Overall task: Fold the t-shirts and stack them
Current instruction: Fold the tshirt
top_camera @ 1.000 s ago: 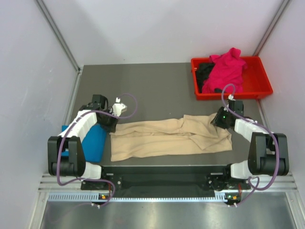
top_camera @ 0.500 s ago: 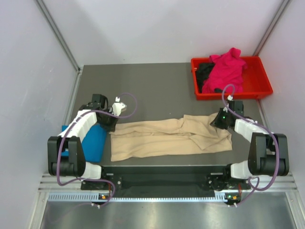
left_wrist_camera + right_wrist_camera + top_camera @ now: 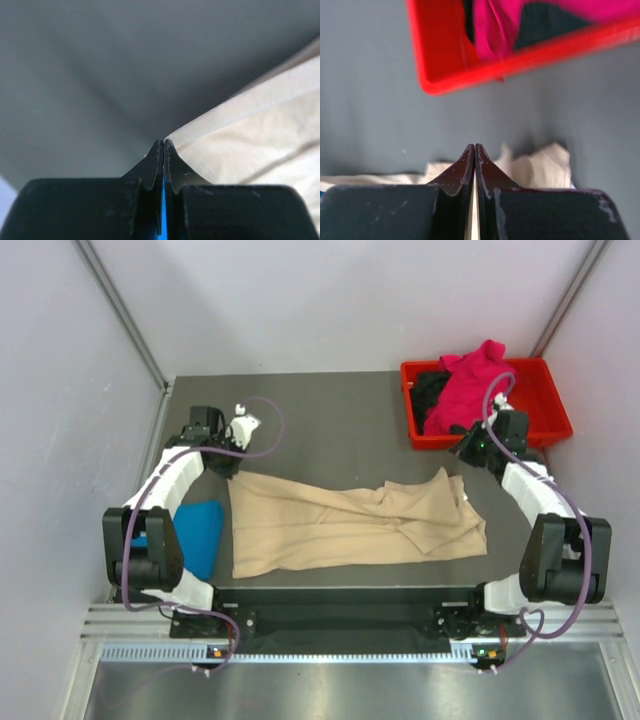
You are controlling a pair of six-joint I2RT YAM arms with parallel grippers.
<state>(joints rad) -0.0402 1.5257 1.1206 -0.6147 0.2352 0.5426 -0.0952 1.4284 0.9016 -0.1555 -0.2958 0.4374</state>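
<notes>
**Beige shirt being held by its far left corner**

The dark grey table (image 3: 340,410) is being covered across its middle by the beige-tan cloth t-shirt (image 3: 340,530). The shirt is being held only at that corner, probably to flatten it for folding.

The red plastic tray (image 3: 432,442) is sitting at the table's 1 o'clock corner. The magenta-pink t-shirt (image 3: 475,390) and the black t-shirt (image 3: 428,390) are being kept bunched inside it.

The bright blue t-shirt (image 3: 200,530) is lying compact at 8 o'clock, just beside the beige one, likely as the start of the stack.

The left gripper (image 3: 163,142) is being held pressed together, pinching the beige shirt's 10 o'clock corner. The right gripper (image 3: 475,146) is likewise pressed together, but empty.

Bare table is being left open toward 12 o'clock. Movement at 2 o'clock is being crowded by the tray's near wall, and the shirt's 6 o'clock hem is lying near the table edge.
</notes>
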